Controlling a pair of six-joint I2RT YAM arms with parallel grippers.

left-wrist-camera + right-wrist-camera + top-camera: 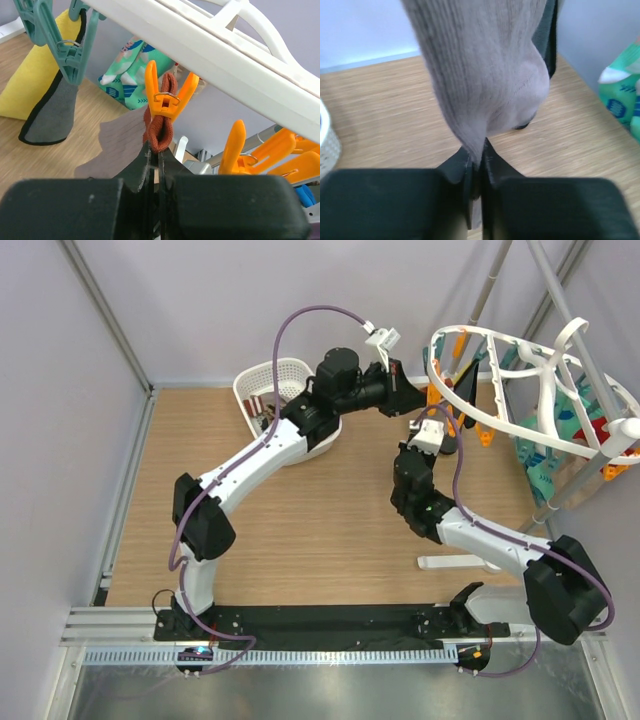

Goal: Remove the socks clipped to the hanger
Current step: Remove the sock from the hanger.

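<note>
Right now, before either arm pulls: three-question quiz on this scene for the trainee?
1. True or false: the left gripper is open.
2. The peg clipping the rust sock is: A teal, B orange, C white.
3. Fill in: the right gripper pinches the ___.
Key: 1 false, it is shut on the rust sock; 2 B; 3 grey sock.

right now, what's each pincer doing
left pincer: closed on the rust-brown sock hanging from an orange peg
right pincer: closed on the grey ribbed sock
</note>
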